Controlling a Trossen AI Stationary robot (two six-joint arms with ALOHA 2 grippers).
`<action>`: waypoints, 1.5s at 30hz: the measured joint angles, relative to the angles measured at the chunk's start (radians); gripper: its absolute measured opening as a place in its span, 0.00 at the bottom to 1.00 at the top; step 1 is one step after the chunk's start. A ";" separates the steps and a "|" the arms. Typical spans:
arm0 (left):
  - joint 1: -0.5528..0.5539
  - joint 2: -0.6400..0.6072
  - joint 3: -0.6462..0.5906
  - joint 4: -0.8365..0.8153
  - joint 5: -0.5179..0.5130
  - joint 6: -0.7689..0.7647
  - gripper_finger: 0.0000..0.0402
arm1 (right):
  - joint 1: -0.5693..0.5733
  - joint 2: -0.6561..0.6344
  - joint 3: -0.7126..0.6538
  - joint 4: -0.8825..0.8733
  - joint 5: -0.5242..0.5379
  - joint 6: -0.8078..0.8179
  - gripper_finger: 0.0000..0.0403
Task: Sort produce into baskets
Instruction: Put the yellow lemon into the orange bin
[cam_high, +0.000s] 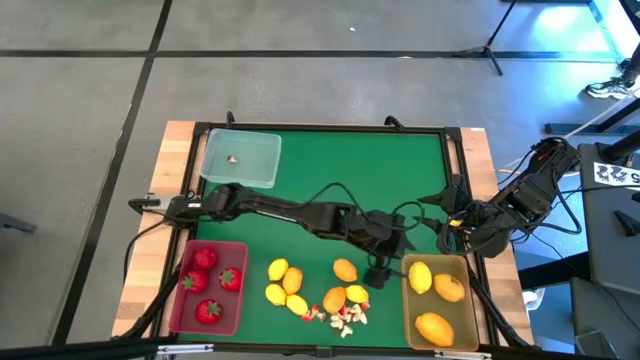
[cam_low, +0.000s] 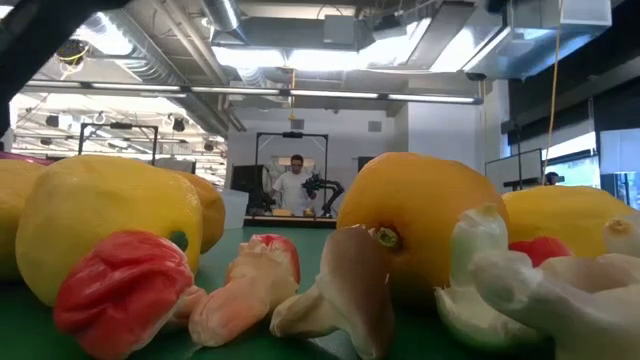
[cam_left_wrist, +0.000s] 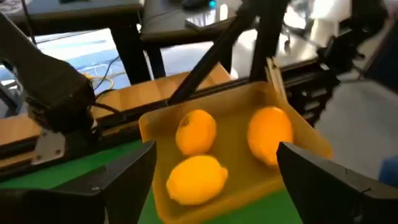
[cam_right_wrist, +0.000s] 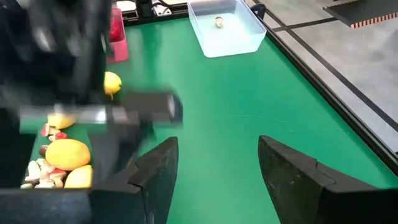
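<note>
My left gripper (cam_high: 380, 270) is open and empty over the green mat, just left of the tan-yellow basket (cam_high: 468, 300). That basket holds three lemons (cam_left_wrist: 196, 177). In the left wrist view the left gripper (cam_left_wrist: 214, 186) faces this basket. My right gripper (cam_high: 452, 232) is open and empty at the mat's right edge; it also shows in the right wrist view (cam_right_wrist: 217, 168). Several loose lemons (cam_high: 290, 285) and small white-and-red bits (cam_high: 340, 318) lie on the mat near the front. The pinkish-red basket (cam_high: 178, 300) holds several tomatoes (cam_high: 208, 311). The clear basket (cam_high: 262, 170) holds one small bit (cam_high: 233, 158).
The left arm (cam_high: 290, 212) stretches across the middle of the mat from the left side. The low view is filled by lemons (cam_low: 410, 225) and bits (cam_low: 125, 285) close up. A person (cam_low: 295, 185) stands far behind the table. Bare mat lies at the far right (cam_high: 400, 165).
</note>
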 joint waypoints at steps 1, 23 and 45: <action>-0.003 -0.029 -0.001 -0.074 0.000 0.010 0.80 | 0.000 0.000 0.000 0.000 0.000 0.000 0.55; -0.169 -0.656 -0.058 -1.012 -0.276 -0.293 0.70 | 0.000 0.000 0.000 0.005 0.000 0.001 0.55; -0.404 -1.332 -1.405 -0.245 -0.721 -0.840 0.70 | 0.000 0.000 0.000 0.032 0.002 0.004 0.55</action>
